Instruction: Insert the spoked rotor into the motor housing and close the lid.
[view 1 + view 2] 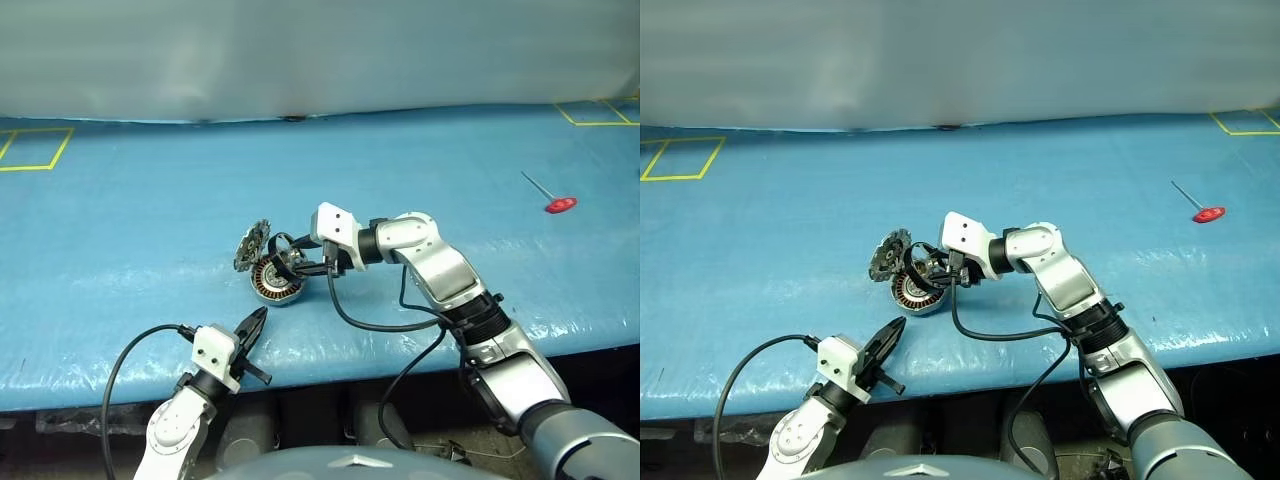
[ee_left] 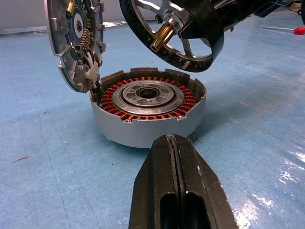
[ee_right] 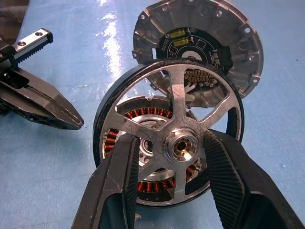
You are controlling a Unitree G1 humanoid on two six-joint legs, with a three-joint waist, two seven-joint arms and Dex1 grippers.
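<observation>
The motor housing (image 2: 143, 129), a grey cup ringed with copper windings, sits on the blue table (image 1: 120, 250). The lid (image 2: 71, 43) stands on edge against the housing's far-left rim, ribbed inside facing the cup. My right gripper (image 3: 169, 138) is shut on the spoked rotor (image 3: 177, 93), its fingers (image 3: 119, 176) pressing either side of the hub. The dark rotor (image 1: 921, 260) hangs tilted just above the housing (image 1: 276, 284), apart from it. My left gripper (image 1: 254, 328) is shut and empty, level near the table's front edge, pointing at the housing a short way off.
A red-handled tool (image 1: 558, 204) lies far right on the table. Yellow tape squares (image 1: 35, 148) mark the back left and back right corners. A pale wall rises behind the table. Black cables loop from both wrists near the front edge.
</observation>
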